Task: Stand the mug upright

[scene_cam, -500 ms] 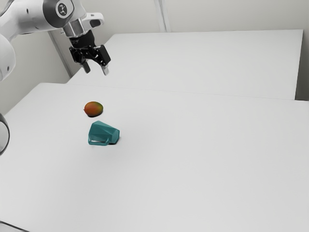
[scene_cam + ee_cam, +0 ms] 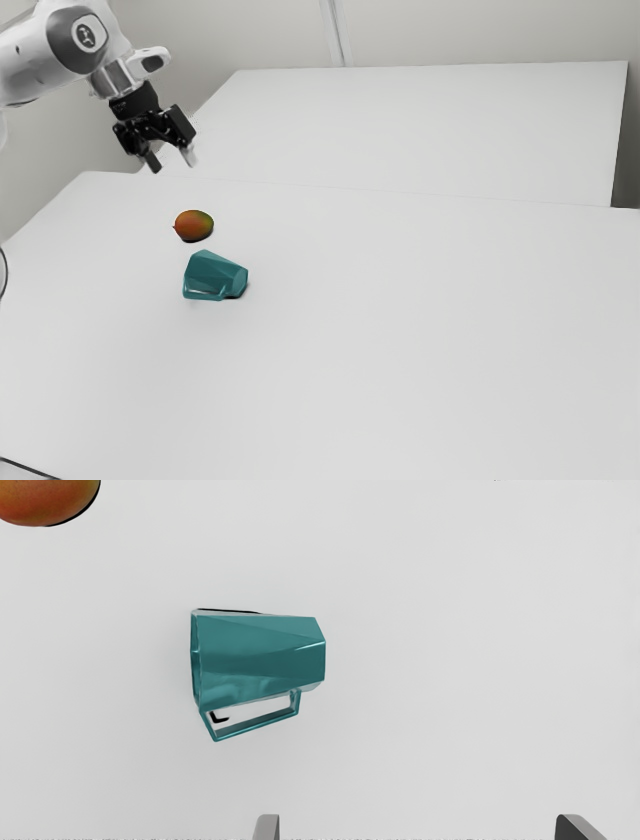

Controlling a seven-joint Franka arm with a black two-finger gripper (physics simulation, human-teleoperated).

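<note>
Now the open pincer has moved toward the exterior view's left; lower down, the tipped mug still needs standing up.

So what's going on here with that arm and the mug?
The robot arm is there to set the mug upright, but nothing is being held. Its gripper hangs open above the table, and the mug lies on its side near a fruit.
</note>
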